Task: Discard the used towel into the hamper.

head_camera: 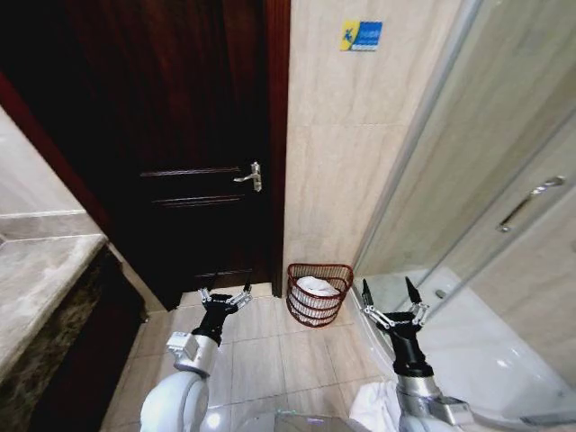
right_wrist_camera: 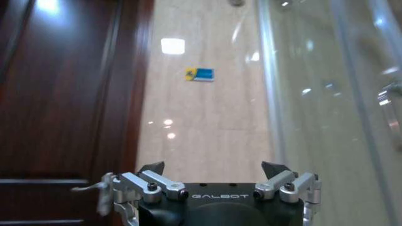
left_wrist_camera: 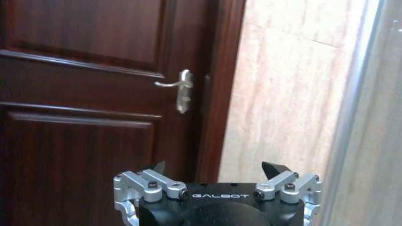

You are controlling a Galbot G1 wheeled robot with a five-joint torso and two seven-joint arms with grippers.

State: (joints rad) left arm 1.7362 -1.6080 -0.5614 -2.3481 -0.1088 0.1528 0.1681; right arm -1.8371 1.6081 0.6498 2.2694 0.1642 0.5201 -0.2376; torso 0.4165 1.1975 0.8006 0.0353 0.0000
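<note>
The hamper (head_camera: 335,271), a small round reddish-brown wire basket, stands on the tiled floor against the beige wall, between the door and the shower. A white towel (head_camera: 315,286) lies bunched inside it. My left gripper (head_camera: 224,298) hangs open and empty to the hamper's left, facing the door; in the left wrist view the left gripper (left_wrist_camera: 217,168) has its fingers spread wide. To the hamper's right my right gripper (head_camera: 389,295) is also open and empty, seen in the right wrist view as the right gripper (right_wrist_camera: 212,167) pointing up at the wall.
A dark wooden door (head_camera: 180,135) with a metal handle (head_camera: 251,176) is shut at the left. A stone counter (head_camera: 36,279) juts in at the far left. The glass shower enclosure (head_camera: 486,180) and its white tray (head_camera: 490,355) bound the right. A white cloth (head_camera: 373,405) lies by my base.
</note>
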